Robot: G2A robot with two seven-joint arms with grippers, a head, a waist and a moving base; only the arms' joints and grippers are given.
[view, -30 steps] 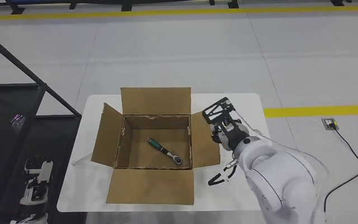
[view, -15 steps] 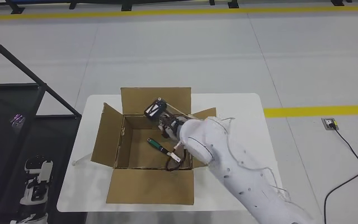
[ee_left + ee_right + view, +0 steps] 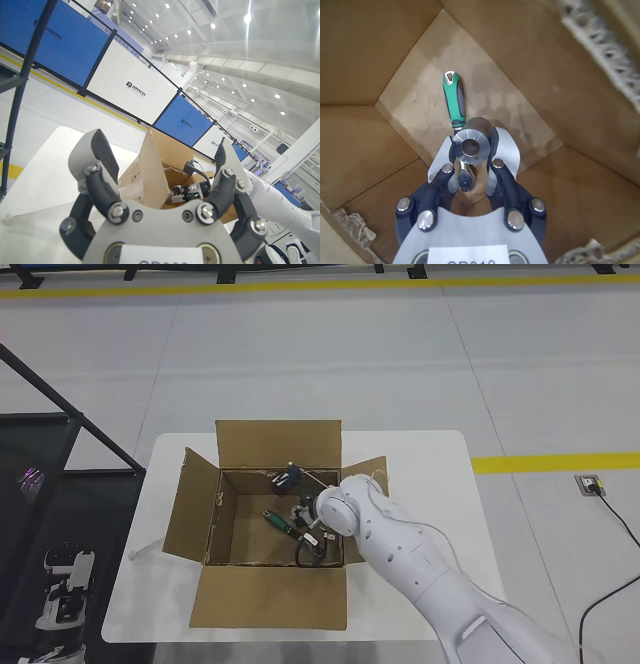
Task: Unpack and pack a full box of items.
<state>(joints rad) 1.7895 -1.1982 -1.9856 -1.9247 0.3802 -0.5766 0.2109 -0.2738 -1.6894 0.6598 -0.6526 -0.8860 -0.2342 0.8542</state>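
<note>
An open cardboard box (image 3: 278, 444) stands on the white table (image 3: 425, 464). On its floor lies a ratchet wrench with a green handle (image 3: 276, 521) (image 3: 455, 100). My right gripper (image 3: 303, 526) (image 3: 471, 147) is down inside the box, shut on a shiny metal socket (image 3: 471, 146) held just above the wrench's head (image 3: 465, 178). In the right wrist view the box walls (image 3: 357, 50) surround the gripper. My left gripper (image 3: 161, 145) is open and holds nothing, low beside the table, facing the box flap (image 3: 155, 160) from outside.
A black metal rack (image 3: 60, 454) stands left of the table. A scrap of clear plastic (image 3: 133, 556) lies at the table's left edge. Bare tabletop lies right of the box. The box flaps fold outward on all sides.
My right arm has swung from the table's right side over the box rim and gone down inside, ending above the wrench.
</note>
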